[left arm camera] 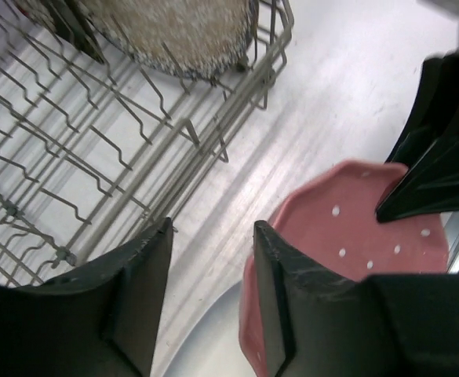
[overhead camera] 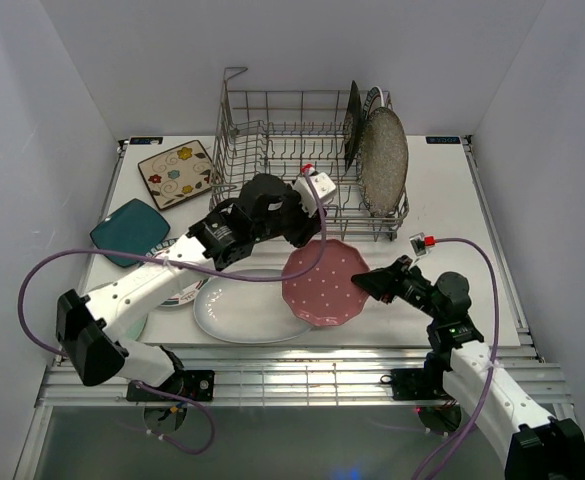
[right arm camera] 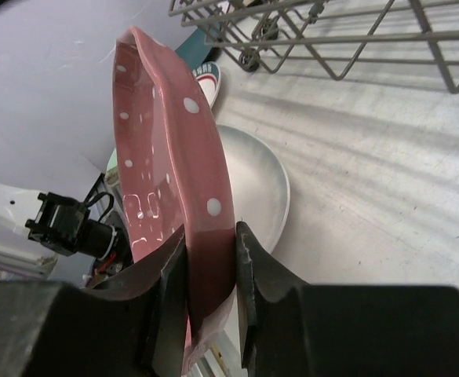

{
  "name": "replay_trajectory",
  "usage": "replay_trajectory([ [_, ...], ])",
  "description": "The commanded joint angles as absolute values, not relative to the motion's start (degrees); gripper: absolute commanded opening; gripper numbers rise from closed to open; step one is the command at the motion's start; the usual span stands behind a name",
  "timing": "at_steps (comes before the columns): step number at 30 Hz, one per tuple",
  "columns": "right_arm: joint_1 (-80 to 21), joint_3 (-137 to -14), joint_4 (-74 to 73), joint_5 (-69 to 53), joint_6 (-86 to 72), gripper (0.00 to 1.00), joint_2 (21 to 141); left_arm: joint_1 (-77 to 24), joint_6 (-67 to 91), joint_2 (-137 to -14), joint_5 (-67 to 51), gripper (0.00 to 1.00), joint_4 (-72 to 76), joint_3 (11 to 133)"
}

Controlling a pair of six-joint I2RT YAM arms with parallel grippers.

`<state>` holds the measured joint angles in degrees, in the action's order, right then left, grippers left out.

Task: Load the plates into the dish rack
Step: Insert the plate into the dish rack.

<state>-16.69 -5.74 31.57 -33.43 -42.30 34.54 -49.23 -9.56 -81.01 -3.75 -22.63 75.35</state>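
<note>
The right pincer (overhead camera: pixel 358 284) clamps the right rim of the pink, white-dotted scalloped ceramic plate (overhead camera: pixel 324 283). The plate overlaps a large white oval plate (overhead camera: pixel 234 312) on the white counter (overhead camera: pixel 452 230), just in front of the grey wire dish rack (overhead camera: pixel 272 97). The left pincer (left arm camera: pixel 213 236) hangs open beside the pink plate's edge, gripping nothing.

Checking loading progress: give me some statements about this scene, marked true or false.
1. The right fingers clamp the rim of the pink dotted scalloped plate. True.
2. The left fingers are shut on that plate. False: they stand open, gripping nothing.
3. The grey wire dish rack holds nothing. False: a speckled grey round plate stands in it.
4. The cream floral square plate lies on the white table, outside the rack. True.
</note>
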Motion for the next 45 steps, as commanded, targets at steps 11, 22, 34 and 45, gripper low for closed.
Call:
replay_trajectory([
  [11, -17.3, -21.9, 38.8, -36.8, -48.8, 0.08, 42.9, -48.9, -10.2, -63.3, 2.3, 0.81, -16.6, 76.7],
  [22, -17.3, -38.9, 31.7, -27.2, -54.2, 0.08, 50.0, -48.9, -18.0, -57.4, -3.4, 0.93, -10.9, 70.4],
  [34, -17.3, -68.5, 2.1, -19.6, -56.5, 0.08, 69.1, -48.9, -31.1, -53.4, -6.5, 0.98, -8.3, 65.2],
  [45, -17.3, -80.0, -7.1, -19.2, -63.8, 0.08, 81.1, -48.9, -57.5, -53.2, -8.6, 0.98, -0.6, 55.8],
])
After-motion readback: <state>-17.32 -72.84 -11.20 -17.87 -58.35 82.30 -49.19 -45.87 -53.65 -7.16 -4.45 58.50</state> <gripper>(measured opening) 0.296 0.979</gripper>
